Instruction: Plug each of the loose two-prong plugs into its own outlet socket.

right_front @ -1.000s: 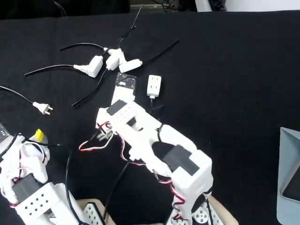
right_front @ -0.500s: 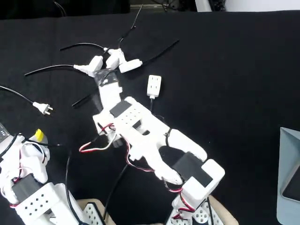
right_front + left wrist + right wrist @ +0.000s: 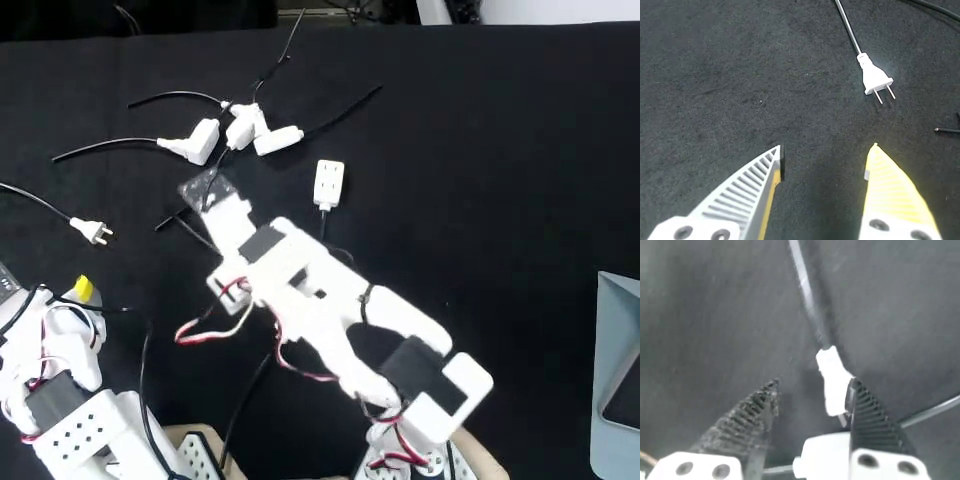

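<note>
A white two-prong plug point(image 3: 92, 231) on a black cord lies at the left of the black table; in the left wrist view this plug point(image 3: 874, 80) rests ahead of my open left gripper point(image 3: 827, 147), well apart from it. Three white plugs point(image 3: 243, 130) with black cords cluster at the back. A white outlet socket point(image 3: 328, 183) lies right of them. My right gripper point(image 3: 203, 187) hovers just below the leftmost of that cluster. In the right wrist view, my right gripper point(image 3: 813, 385) is open and a white plug point(image 3: 832, 385) lies close by one dark finger.
Black cords point(image 3: 105, 148) trail across the back left of the table. A grey-blue bin point(image 3: 615, 370) stands at the right edge. The left arm's base point(image 3: 60, 400) sits at the front left corner.
My right arm has swung its gripper leftward, from beside the outlet socket to below the leftmost plug of the cluster. The left arm and the plugs have stayed put.
</note>
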Robot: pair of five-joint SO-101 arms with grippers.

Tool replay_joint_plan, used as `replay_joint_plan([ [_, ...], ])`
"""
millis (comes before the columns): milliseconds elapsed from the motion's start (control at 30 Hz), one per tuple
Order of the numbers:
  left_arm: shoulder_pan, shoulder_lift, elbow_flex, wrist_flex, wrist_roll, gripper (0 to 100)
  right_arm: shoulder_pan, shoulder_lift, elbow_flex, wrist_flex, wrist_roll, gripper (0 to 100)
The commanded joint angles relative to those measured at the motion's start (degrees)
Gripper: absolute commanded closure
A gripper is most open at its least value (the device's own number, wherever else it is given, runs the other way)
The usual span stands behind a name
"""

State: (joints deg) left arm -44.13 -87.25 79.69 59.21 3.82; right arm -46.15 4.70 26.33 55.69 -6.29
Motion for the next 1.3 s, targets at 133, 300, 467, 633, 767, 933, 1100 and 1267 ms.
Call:
replay_joint_plan([
  [133,-0.57,-0.44,-0.48,-1.32,0.18,73,0.88,-1.45,1.1,0.79,4.48,78.9],
  [300,-0.57,-0.44,-0.48,-1.32,0.18,73,3.96,-0.22,0.92,0.7,7.38,78.9],
  [467,-0.48,-0.44,-0.48,-1.32,0.18,73,3.96,0.4,1.27,0.7,10.99,78.9],
  [633,-0.57,-0.44,-0.48,-1.32,0.18,73,4.48,1.45,2.42,-2.99,11.08,82.1],
  [767,-0.57,-0.44,-0.48,-1.32,0.18,73,6.77,4.79,2.15,-7.82,11.25,91.8],
  [933,-0.57,-0.44,-0.48,-1.32,0.18,73,7.82,5.49,1.54,-7.91,13.8,95.2],
  [1100,-0.57,-0.44,-0.57,-1.32,0.18,73,7.82,5.49,1.1,-5.8,13.8,94.5],
  [1267,-0.57,-0.44,-0.57,-1.32,0.18,73,7.47,3.91,-2.07,2.2,13.45,84.2],
])
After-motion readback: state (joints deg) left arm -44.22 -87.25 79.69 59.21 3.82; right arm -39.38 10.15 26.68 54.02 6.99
